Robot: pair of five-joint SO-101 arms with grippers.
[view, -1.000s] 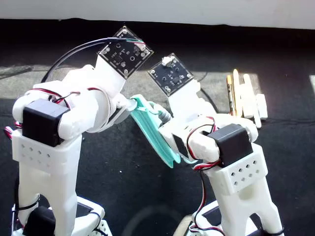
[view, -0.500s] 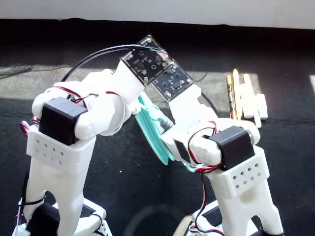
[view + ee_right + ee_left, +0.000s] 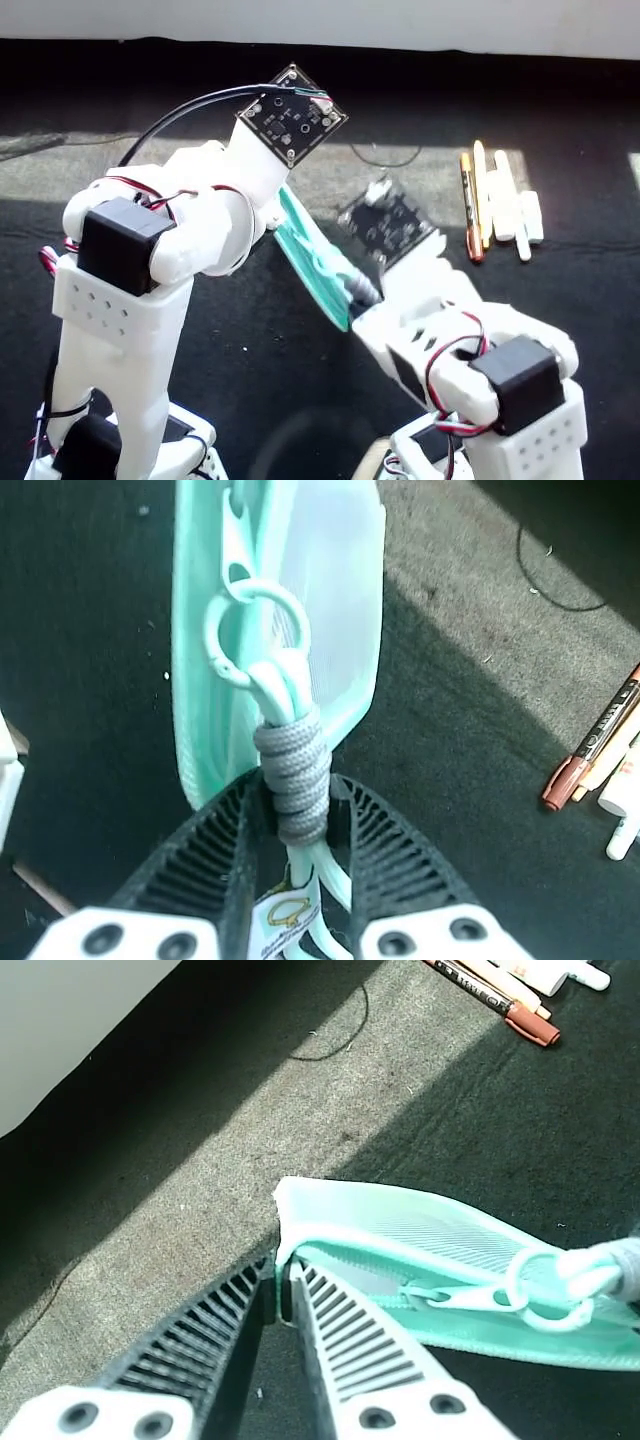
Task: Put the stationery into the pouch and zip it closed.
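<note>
Fingers, left gripper [image 3: 282, 1272]: pressed together on the end corner of the pouch [image 3: 400, 1235], with thin fabric alone between the pads.
Fingers, right gripper [image 3: 296, 785]: closed round the grey-wrapped cord [image 3: 293, 775], which loops through the ring [image 3: 212, 630] and on to the slider [image 3: 233, 535].
Pouch: held up off the table [image 3: 180, 1130] between the two grippers, tilted on edge, stretched from pinched corner to cord.
Zip: I cannot tell how far open it stands.
Step, by my judgement: the pens [image 3: 497, 200] are all outside, so the zip wants opening before anything goes in.
Pull: draw the cord straight along the zip line, away from the left gripper. A sideways tug would likely twist the ring and jam the slider.
Counter-hold: the left gripper should stay firm and fixed, since the slider will only run against a taut pouch.
Slip risk, left: the hold is on a bare corner, so a hard jerk could strip it out. Pull steadily.
Slip risk, right: the cord may slide through the pads. The wrapped part gives the better purchase.
Pens: in a row on the table on the right arm's side, well apart from the pouch.
After opening: the mouth will need to face up and gape for loading.
</note>
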